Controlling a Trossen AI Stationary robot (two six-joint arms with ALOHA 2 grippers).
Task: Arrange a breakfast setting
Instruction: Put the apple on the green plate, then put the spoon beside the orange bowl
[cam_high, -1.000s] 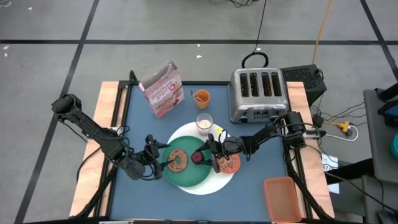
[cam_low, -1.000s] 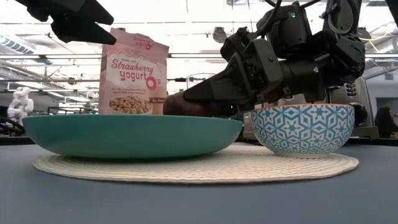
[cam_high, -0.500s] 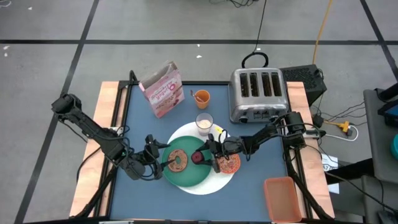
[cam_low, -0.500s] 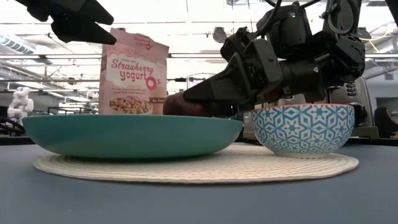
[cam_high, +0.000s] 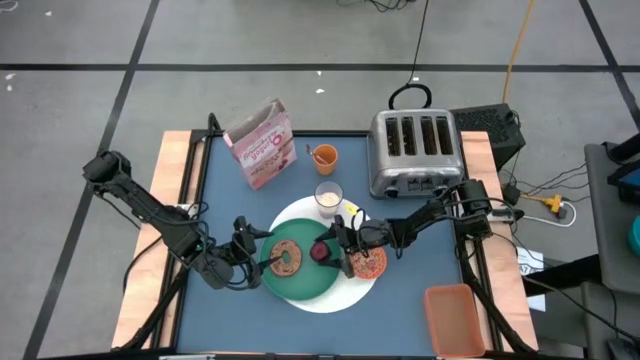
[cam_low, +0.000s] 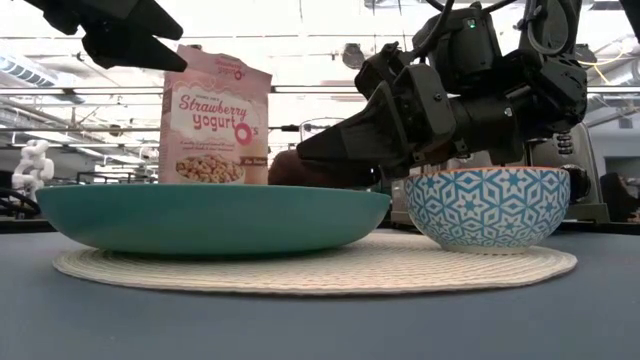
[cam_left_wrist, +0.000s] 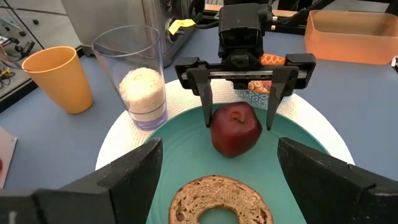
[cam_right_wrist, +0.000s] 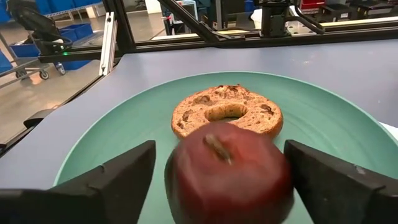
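Bagel (cam_high: 287, 258) lies on the green plate (cam_high: 300, 285), left gripper (cam_high: 243, 243) open beside it. Dark red fruit (cam_high: 320, 252) rests there between the right gripper's (cam_high: 334, 240) spread fingers, untouched. Placement looks done; next, withdraw clear without nudging it.

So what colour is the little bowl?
The small bowl is blue with white star shapes, clearest in the low view.

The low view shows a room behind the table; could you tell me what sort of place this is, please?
Most likely a robotics lab or workshop, not a home kitchen. Behind the pink cereal box run industrial ceiling lights and open workspace, the right wrist view shows blue storage bins on shelving, and cables trail over the taped concrete floor.
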